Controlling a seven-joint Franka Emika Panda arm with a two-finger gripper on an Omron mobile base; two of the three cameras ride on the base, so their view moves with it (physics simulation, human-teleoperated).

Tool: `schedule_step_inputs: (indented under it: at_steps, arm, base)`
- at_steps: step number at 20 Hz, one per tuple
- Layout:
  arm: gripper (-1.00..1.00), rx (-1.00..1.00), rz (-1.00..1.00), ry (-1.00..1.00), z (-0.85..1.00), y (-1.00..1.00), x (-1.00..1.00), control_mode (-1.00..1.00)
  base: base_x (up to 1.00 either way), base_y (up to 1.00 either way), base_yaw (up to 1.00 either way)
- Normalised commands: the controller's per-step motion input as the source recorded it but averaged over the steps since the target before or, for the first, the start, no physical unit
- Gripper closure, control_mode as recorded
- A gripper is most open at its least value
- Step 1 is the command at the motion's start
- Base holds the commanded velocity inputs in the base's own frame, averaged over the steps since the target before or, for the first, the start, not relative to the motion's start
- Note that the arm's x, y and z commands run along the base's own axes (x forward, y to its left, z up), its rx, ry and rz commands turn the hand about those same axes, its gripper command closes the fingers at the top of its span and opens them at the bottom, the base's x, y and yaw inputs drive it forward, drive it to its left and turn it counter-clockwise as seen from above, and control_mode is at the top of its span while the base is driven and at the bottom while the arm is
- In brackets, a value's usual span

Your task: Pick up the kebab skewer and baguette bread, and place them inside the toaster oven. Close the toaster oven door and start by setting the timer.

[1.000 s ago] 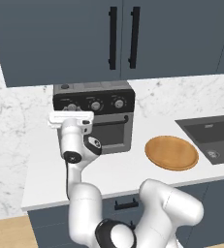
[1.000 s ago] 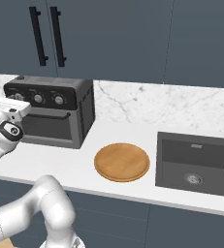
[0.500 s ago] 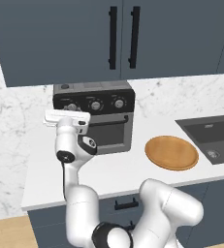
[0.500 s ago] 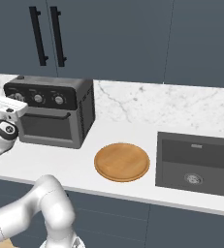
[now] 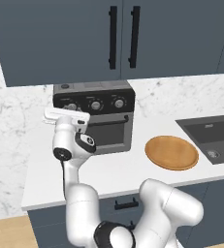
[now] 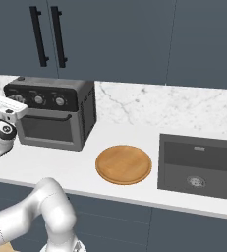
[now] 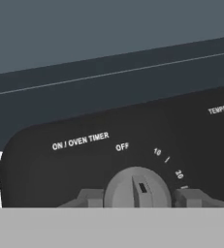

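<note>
Jaws parted either side of the timer knob on the toaster oven, fingertips beside it.

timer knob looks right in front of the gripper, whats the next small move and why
Probably close the fingers on the timer knob and twist it toward the 10 mark. The gripper straddles the knob, whose pointer sits just past OFF, and the toaster oven door looks closed.

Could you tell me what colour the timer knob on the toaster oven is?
Grey, on a black panel; the timer knob shows best in the hand view.
</note>
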Motion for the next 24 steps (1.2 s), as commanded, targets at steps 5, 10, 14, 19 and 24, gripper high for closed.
schedule_step_inputs:
  at_steps: [5,10,14,19,24]
  arm:
    - [1.00,0.23,0.03,0.00,0.10,-0.11,0.50,-1.00]
    - [1.00,0.26,0.13,-0.02,0.09,-0.13,0.24,-1.00]
    - [1.00,0.29,0.23,-0.07,0.03,-0.15,0.15,-1.00]
    - [1.00,0.28,0.29,-0.16,0.00,-0.06,0.04,-1.00]
    - [1.00,0.26,0.27,-0.21,0.00,0.00,0.04,-1.00]
  base:
    - [0.00,0.00,0.00]
    - [0.00,0.00,0.00]
    - [0.00,0.00,0.00]
    - [0.00,0.00,0.00]
    - [0.00,0.00,0.00]
